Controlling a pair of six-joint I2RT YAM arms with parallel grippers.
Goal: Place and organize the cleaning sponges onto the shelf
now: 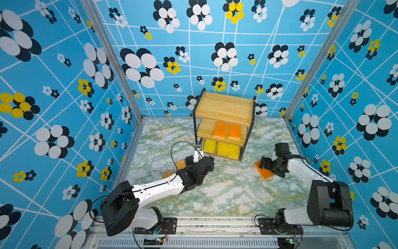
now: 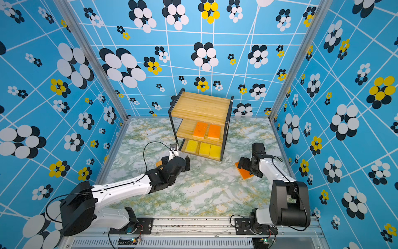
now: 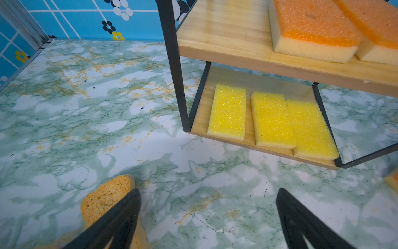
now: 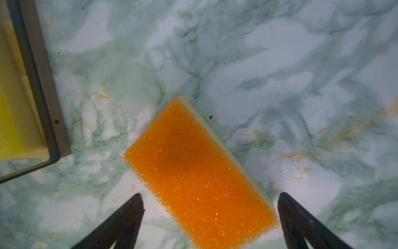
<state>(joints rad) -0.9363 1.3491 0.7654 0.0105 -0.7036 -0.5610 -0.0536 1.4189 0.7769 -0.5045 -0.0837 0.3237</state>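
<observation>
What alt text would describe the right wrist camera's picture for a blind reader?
A flat orange rectangular sponge lies on the green-and-white marbled tabletop, between the black fingers of the open right gripper. A corner of the black-framed wooden shelf, holding a yellow sponge, shows at the edge.

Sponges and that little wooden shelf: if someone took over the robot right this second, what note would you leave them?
Left tool: open, empty, beside a thick tan porous sponge on the marble-patterned table.
Right tool: open, above a flat orange rectangular sponge lying on the table, not gripping it.
Done: three flat yellow rectangular sponges on the bottom board of the black-framed wooden shelf; two more orange sponges on its middle board.
To do: shelve the loose orange sponge, that tan sponge and a second tan one; the top board holds nothing.
</observation>
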